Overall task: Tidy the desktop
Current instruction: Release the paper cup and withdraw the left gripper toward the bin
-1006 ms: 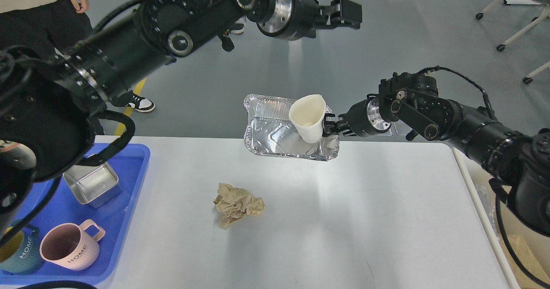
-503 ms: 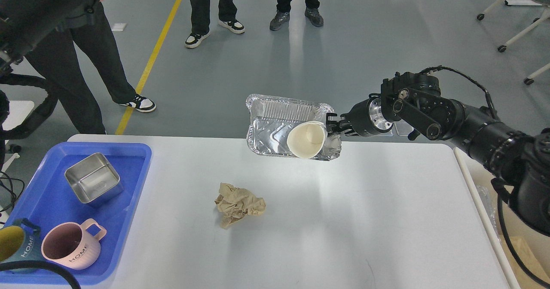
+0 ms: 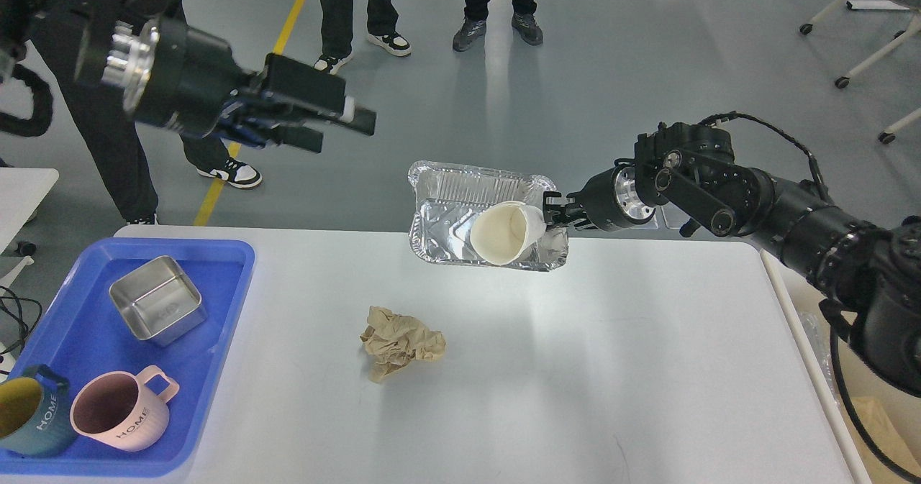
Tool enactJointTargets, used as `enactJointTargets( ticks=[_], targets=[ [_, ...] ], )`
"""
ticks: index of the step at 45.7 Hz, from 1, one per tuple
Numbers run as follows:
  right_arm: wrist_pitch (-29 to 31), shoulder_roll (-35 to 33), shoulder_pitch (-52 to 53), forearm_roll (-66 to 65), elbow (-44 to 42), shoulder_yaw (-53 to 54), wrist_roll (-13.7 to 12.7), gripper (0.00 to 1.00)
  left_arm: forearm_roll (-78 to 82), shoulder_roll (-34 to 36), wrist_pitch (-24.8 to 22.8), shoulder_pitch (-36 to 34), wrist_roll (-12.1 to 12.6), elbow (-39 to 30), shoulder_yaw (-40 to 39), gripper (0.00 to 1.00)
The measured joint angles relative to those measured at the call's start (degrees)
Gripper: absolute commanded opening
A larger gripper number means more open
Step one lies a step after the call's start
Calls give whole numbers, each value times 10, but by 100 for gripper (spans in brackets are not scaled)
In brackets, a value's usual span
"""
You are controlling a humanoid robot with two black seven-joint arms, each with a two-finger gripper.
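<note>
Crosswise, desktop [image 3: 575,369] runs left–right — right tool [image 3: 554,214] gripping foil tray [image 3: 446,232].

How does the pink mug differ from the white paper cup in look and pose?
The pink ceramic mug has a handle and the word HOME; the white paper cup is plain and has no handle. The pink mug stands upright in the blue plastic tray; the paper cup lies tipped on its side in the silver foil container, which the right gripper holds. Both look empty.
</note>
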Motion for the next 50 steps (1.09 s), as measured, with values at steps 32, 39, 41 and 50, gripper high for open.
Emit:
enactJointTargets(
  ticks=[32,39,41,50],
  targets=[
    [-1,3,-4,0,5,0,1,0,103,215,-1,161,-174,-15,4,92],
    [-1,2,-4,0,9,0,1,0,109,241,-1,161,-190,-25,6,92],
    [-1,2,-4,0,10,0,1,0,113,247,-1,162,-192,-26,7,92],
    [-1,2,-4,0,10,0,0,0,126,246,-1,163,-196,-27,19,92]
  ],
)
